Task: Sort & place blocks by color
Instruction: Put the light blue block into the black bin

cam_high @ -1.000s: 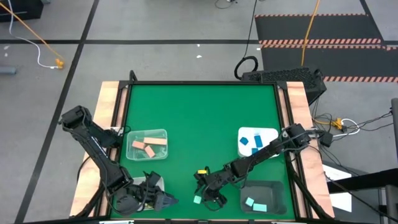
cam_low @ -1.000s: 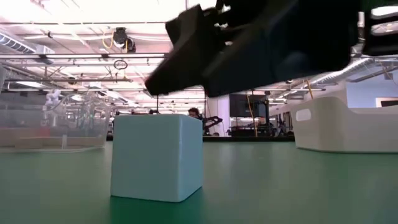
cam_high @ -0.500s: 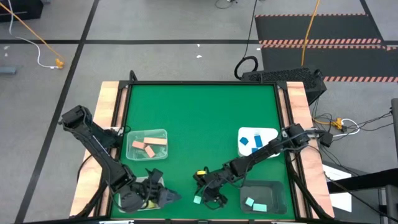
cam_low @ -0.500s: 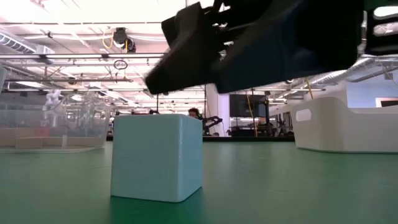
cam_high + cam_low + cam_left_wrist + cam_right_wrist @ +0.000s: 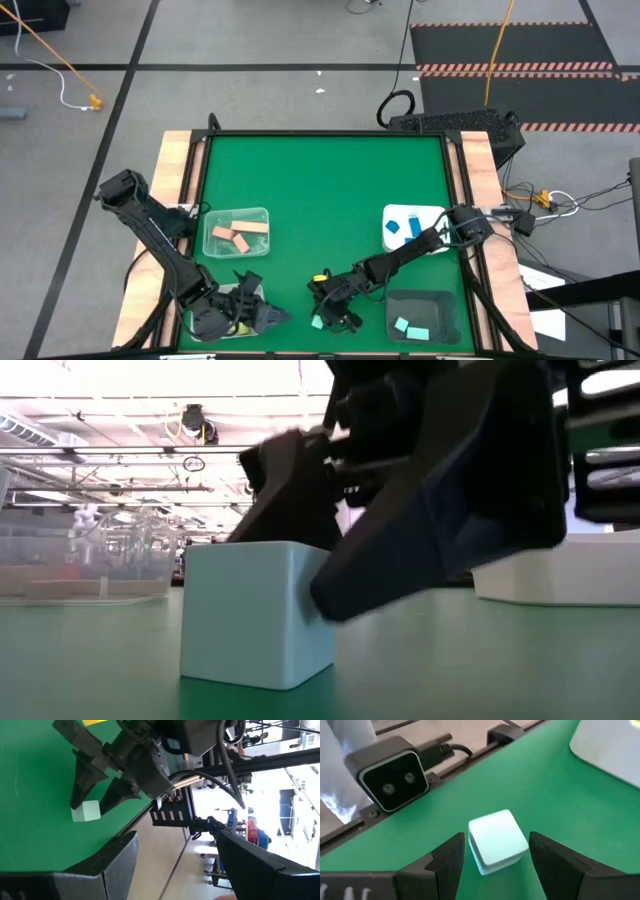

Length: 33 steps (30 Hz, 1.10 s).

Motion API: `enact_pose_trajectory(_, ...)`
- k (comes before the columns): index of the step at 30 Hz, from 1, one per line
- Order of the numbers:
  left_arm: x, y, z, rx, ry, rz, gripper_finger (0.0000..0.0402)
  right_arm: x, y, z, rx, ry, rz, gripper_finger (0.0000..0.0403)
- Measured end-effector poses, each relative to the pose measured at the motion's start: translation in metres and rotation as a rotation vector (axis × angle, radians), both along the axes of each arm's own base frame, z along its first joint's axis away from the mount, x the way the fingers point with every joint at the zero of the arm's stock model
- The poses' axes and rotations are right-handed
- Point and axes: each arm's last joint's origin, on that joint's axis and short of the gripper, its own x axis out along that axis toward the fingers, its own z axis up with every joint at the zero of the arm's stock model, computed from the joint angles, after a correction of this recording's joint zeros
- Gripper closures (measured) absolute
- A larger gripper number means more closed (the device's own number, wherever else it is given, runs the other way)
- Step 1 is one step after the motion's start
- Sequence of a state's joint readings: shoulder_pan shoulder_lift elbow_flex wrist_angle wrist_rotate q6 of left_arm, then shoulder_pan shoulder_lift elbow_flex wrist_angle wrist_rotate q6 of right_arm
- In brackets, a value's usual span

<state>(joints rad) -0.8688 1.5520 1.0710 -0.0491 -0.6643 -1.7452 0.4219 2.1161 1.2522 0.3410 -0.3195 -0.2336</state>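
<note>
Teal, pale and cube-shaped, the block (image 5: pixel 498 840) sits on the green bench (image 5: pixel 320 180) near its front edge, and the right gripper (image 5: pixel 496 857) has its fingers (image 5: pixel 445 865) spread wide on either side of it, not touching it as far as the right wrist view shows. That view alone shows the gap on both sides of the cube; it also shows a small dark camera box (image 5: pixel 395 772) at the bench edge just beyond the block.

From the low view the same block (image 5: pixel 255 615) stands flat on the bench, with the dark right gripper (image 5: pixel 400 510) down behind and beside it, one finger slanting past its right face. Whether it touches there I cannot tell.

Looking straight down, the block (image 5: pixel 317 322) is a tiny pale speck at the tip of the right gripper (image 5: pixel 330 308), well apart from the clear tray (image 5: pixel 236 232) of tan blocks (image 5: pixel 240 238), and to the left of the dark tray (image 5: pixel 425 315) holding two teal blocks (image 5: pixel 410 328). Beyond the dark tray, the white tray (image 5: pixel 412 228) holds blue blocks (image 5: pixel 408 228).

The left gripper (image 5: pixel 255 318) waits at the front edge, left of the block, its fingers (image 5: pixel 120 865) apart and holding nothing.
</note>
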Motion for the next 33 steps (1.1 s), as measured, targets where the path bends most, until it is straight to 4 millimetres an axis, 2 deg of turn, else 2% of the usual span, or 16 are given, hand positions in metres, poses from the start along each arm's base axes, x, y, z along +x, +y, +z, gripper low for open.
enact_pose_trajectory(4,0.000,0.000,0.000,-0.003,0.000,0.001,0.0133,0.000,-0.001,-0.005,0.020,0.044,-0.030,0.0193)
enact_pose_trajectory(7,0.000,0.000,0.000,-0.003,0.001,0.001,0.0133,0.001,-0.001,-0.004,0.036,0.046,-0.041,0.0210)
enact_pose_trajectory(13,0.000,0.000,0.000,0.009,-0.001,-0.004,0.0133,0.001,-0.001,-0.004,0.076,0.093,-0.083,0.0288)
enact_pose_trajectory(16,0.000,0.000,0.000,0.013,0.000,-0.006,0.0133,0.000,-0.002,-0.004,0.090,0.124,-0.101,0.0291)
enact_pose_trajectory(21,0.000,0.000,-0.001,0.047,-0.001,-0.018,0.0133,-0.005,-0.007,0.006,0.059,0.185,-0.147,0.0291)
enact_pose_trajectory(24,0.002,0.002,-0.001,0.062,-0.002,-0.017,0.0133,-0.009,-0.015,0.023,0.008,0.191,-0.210,0.0291)
enact_pose_trajectory(28,0.007,0.007,-0.001,0.087,-0.005,-0.008,0.0133,-0.019,-0.029,0.056,-0.022,0.207,-0.326,0.0291)
enact_pose_trajectory(33,0.014,0.015,-0.001,0.118,-0.007,0.011,0.0133,-0.047,-0.045,0.102,-0.008,0.301,-0.489,0.0291)
